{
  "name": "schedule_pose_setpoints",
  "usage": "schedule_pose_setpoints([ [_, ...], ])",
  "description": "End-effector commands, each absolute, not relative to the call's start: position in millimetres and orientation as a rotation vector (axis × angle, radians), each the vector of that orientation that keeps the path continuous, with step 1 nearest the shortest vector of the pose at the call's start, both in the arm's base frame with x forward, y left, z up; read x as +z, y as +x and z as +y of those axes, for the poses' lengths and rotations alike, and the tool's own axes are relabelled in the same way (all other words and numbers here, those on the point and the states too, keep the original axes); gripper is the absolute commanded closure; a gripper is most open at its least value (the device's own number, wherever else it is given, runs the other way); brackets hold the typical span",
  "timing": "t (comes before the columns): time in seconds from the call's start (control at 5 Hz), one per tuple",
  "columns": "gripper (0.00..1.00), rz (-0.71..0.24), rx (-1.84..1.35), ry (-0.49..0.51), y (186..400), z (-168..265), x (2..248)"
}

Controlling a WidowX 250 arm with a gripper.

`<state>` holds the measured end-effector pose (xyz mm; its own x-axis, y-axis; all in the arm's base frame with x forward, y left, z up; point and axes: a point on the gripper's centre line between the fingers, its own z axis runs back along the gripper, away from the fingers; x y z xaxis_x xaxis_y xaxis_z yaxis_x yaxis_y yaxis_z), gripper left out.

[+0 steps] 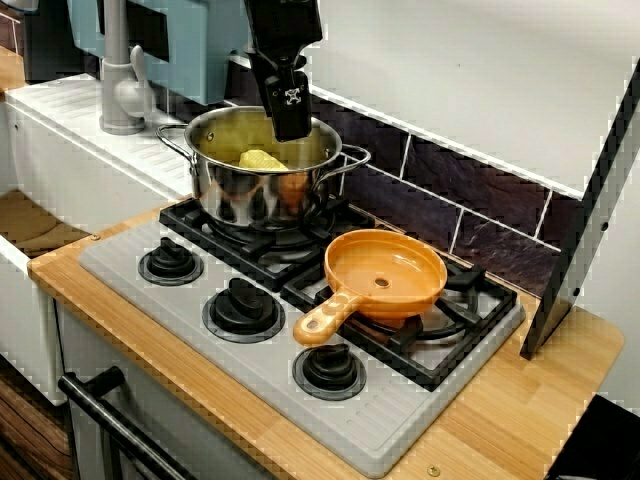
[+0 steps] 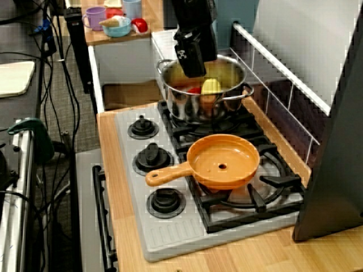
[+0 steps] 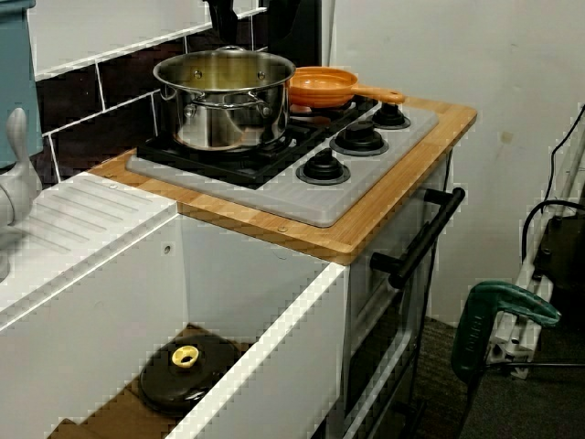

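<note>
Hovering over: the steel pot point(image 1: 240, 190), which stands on the back-left burner of the stove point(image 1: 120, 255).
Gripper position: the gripper point(image 1: 291, 125) points down at a slight tilt, with its tip at about rim height inside the pot's mouth.
Gripper state: I cannot tell whether the black fingers are parted or closed, and nothing shows between them.
Yellow piece: a yellow piece of food point(image 1: 262, 159) lies on the pot's floor, lower than the tip and just beside it. In the high view it point(image 2: 211, 86) sits to the side of the gripper point(image 2: 193, 68), towards the tiled wall. Contact between the two cannot be judged.
Red piece: a red piece of food point(image 2: 194, 90) lies next to the yellow one, partly hidden by the pot's rim.
Low view from the sink: the pot point(image 3: 224, 110) hides its contents.
Pan: an orange pan point(image 1: 400, 265) sits on the neighbouring burner beside the pot, handle towards the knobs point(image 1: 243, 305).
Sink: a dark lid with a yellow knob point(image 3: 187, 370) lies in the basin.
</note>
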<state>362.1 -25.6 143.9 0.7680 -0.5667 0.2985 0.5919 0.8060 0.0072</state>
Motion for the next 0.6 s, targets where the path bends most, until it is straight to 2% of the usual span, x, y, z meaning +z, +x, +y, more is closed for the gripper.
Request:
schedule_pose_setpoints([
  [0.0, 0.00, -0.295, -0.630, -0.089, 362, -26, 144],
  [0.4, 0.00, -0.199, -0.609, -0.190, 393, -4, 133],
])
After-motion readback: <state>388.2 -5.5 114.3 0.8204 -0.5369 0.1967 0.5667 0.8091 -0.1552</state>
